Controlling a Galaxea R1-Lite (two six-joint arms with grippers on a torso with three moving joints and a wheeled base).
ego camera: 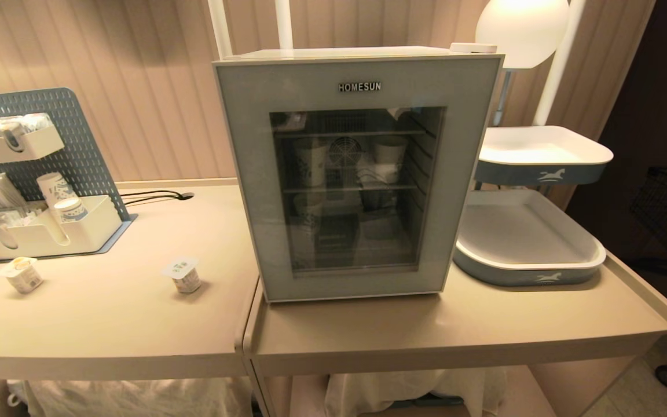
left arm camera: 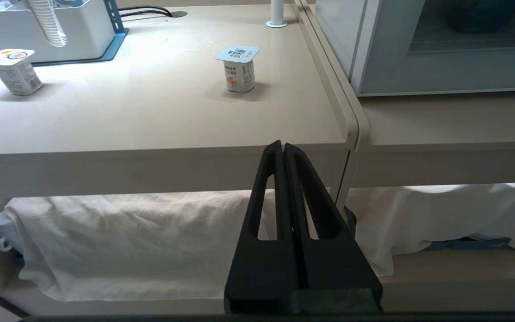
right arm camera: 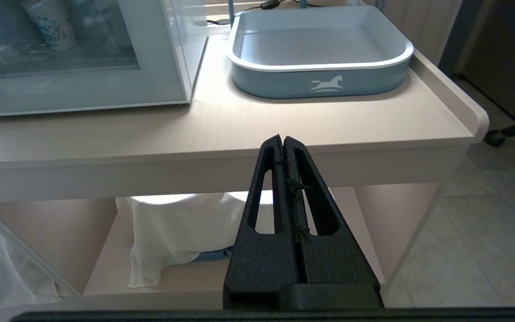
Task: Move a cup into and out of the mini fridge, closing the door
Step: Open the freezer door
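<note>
The white mini fridge (ego camera: 339, 53) stands on the right table, and its door (ego camera: 362, 72), a pale frame round dark glass, is closed. Behind the glass, patterned paper cups (ego camera: 310, 162) (ego camera: 390, 152) stand on the upper wire shelf. Two sealed yogurt cups (ego camera: 184, 275) (ego camera: 22, 274) sit on the left table. Neither arm shows in the head view. My left gripper (left arm camera: 283, 145) is shut and empty, low in front of the left table's front edge, short of the nearer yogurt cup (left arm camera: 238, 69). My right gripper (right arm camera: 282, 138) is shut and empty before the right table's edge.
A blue pegboard organiser (ego camera: 73, 139) with white bins and stacked paper cups (ego camera: 55, 191) stands at the far left. Two blue-and-white trays (ego camera: 527, 272) (ego camera: 542, 171) sit right of the fridge. White cloth (left arm camera: 128, 241) covers the lower shelves. A narrow seam (ego camera: 246, 341) divides the two tables.
</note>
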